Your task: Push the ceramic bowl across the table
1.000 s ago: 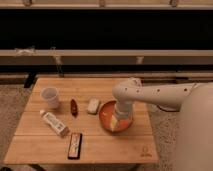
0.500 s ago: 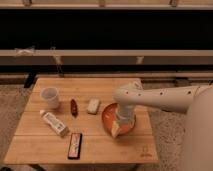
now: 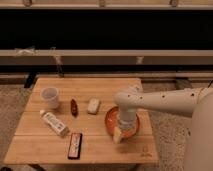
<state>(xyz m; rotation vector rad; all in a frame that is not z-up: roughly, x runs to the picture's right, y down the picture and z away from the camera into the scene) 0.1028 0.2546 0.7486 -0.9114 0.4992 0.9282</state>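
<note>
The orange-red ceramic bowl [image 3: 113, 122] sits on the right side of the light wooden slatted table [image 3: 85, 147], partly covered by my arm. My white arm reaches in from the right and points down into the bowl. The gripper [image 3: 119, 135] hangs at the bowl's near rim, its yellowish tip touching or just over the rim.
A small white cup [image 3: 50, 97] stands at the left. A dark red object [image 3: 74, 106] and a pale packet [image 3: 93, 105] lie mid-table. A white tube-like pack [image 3: 54, 123] and a dark bar [image 3: 75, 145] lie near the front. A dark wall and ledge run behind.
The gripper has moved toward the table's near edge. The bowl seems to have shifted slightly nearer with it.
</note>
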